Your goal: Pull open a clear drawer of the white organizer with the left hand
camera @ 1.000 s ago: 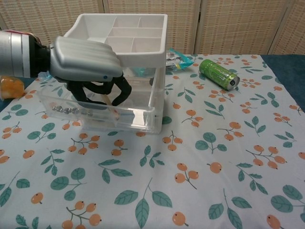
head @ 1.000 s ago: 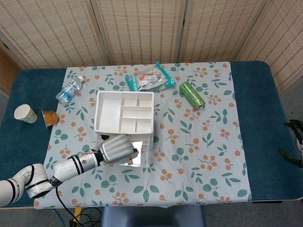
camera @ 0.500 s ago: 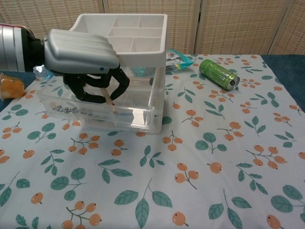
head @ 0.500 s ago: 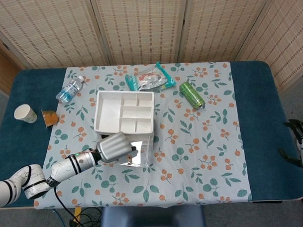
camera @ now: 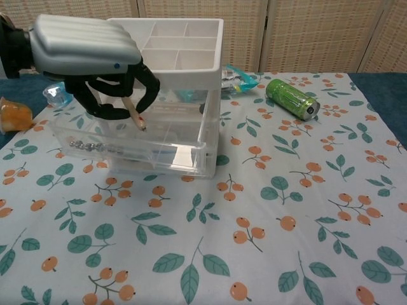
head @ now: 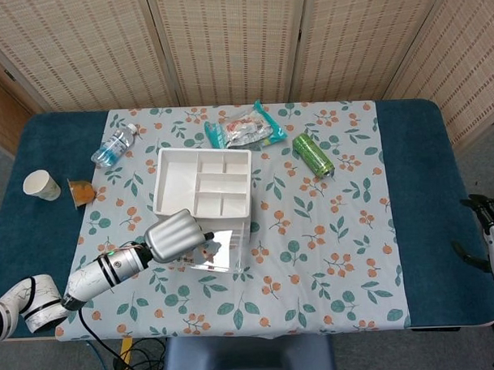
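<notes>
Now, clear drawer pulled open, just below left robot hand

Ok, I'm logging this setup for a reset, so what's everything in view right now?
organizer: one, white, centre of the cloth
drawer: one, clear, pulled out at the organizer's front
bottle: one, clear, lying left of the organizer
snack bags: teal and silver, behind the organizer
can: one, green, lying right of the organizer
cup: one, white, far left
jelly cup: one, orange, beside the cup
tablecloth: one, fruit print, over blue table
left robot hand: silver, fingers curled, above the drawer
right robot hand: at the right table edge
</notes>
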Robot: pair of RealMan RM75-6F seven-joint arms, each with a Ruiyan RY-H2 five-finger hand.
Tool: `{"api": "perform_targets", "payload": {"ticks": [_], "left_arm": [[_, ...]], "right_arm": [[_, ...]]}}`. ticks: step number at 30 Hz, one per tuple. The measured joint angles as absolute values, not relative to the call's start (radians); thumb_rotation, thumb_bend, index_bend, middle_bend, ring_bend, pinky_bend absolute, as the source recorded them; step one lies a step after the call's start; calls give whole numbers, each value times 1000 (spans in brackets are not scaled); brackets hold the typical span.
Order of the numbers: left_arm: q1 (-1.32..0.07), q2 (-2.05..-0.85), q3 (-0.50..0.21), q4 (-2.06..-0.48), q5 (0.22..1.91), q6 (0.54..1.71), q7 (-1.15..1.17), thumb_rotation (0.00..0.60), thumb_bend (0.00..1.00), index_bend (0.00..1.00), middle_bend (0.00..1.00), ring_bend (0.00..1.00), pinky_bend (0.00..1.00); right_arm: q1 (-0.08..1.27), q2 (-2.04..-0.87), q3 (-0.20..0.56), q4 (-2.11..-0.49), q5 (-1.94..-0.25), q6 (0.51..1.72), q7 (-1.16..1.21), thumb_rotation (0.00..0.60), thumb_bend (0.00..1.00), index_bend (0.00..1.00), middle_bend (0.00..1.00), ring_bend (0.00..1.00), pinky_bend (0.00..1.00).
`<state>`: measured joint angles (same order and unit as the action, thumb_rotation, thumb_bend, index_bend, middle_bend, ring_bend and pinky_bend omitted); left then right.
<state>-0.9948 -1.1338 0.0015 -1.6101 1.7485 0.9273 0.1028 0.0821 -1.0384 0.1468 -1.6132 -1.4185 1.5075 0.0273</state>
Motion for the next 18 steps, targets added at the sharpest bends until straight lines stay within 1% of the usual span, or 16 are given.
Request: {"api": "perform_targets", "payload": {"ticks": [18], "left_arm": [[-882, -1043, 0, -1687, 1662, 983, 123, 600, 397, 542, 954, 1000, 1000]], "right_arm": [[77, -1039, 143, -1612, -1432, 1520, 38, 600, 244, 218, 187, 222, 215]]}}
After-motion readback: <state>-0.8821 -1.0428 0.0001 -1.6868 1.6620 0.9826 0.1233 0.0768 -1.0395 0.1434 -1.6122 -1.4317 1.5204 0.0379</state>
